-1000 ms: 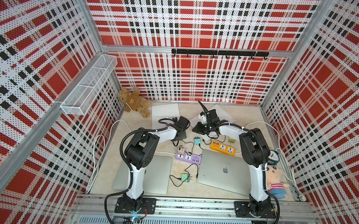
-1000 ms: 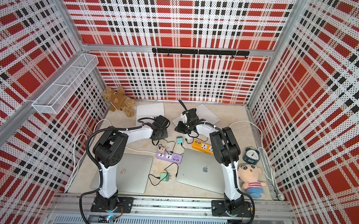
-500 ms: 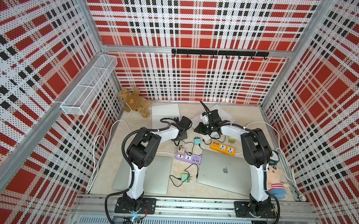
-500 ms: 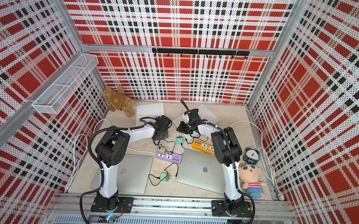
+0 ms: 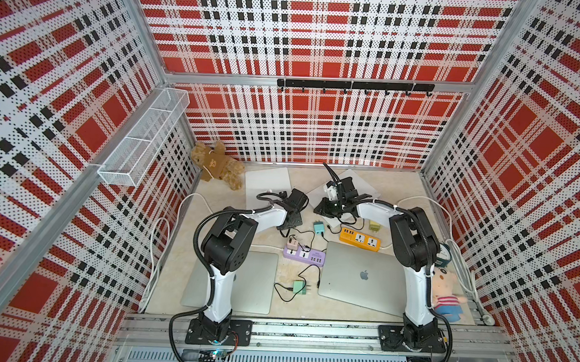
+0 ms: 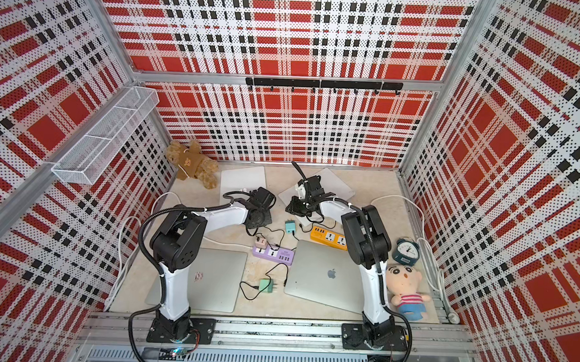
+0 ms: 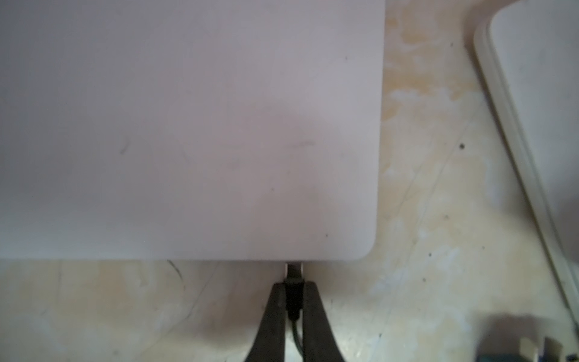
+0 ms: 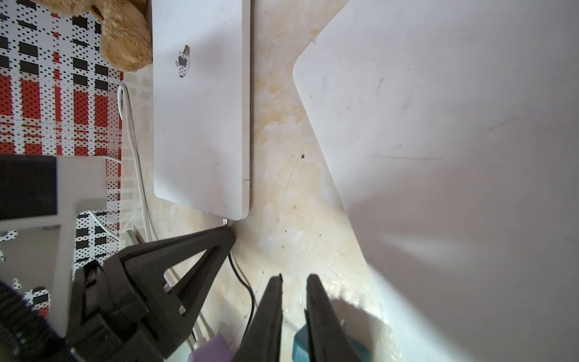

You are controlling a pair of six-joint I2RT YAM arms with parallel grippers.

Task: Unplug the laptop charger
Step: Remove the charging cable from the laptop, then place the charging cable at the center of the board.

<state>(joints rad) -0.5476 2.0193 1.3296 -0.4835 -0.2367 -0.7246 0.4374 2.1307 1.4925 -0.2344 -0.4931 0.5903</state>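
Observation:
In the left wrist view my left gripper (image 7: 294, 283) is shut on the black charger plug (image 7: 294, 275), which sits at the near edge of the closed white laptop (image 7: 188, 125), close to its corner. A thin black cable (image 7: 297, 338) trails back between the fingers. In both top views this laptop (image 5: 266, 186) (image 6: 243, 183) lies at the back, with the left wrist (image 5: 292, 205) over its near corner. My right gripper (image 8: 294, 277) (image 5: 318, 210) hovers just right of it, jaws a little apart and holding nothing. It also sees the left fingertip (image 8: 227, 232) at the laptop corner.
A tilted white laptop (image 5: 365, 188) lies behind the right gripper. A teal charger (image 5: 319, 227), a purple power strip (image 5: 304, 254) and an orange one (image 5: 360, 239) lie mid-table. Two grey laptops (image 5: 361, 279) (image 5: 254, 281), a green charger (image 5: 299, 287), a teddy (image 5: 217, 167) and a doll (image 5: 445, 292) surround them.

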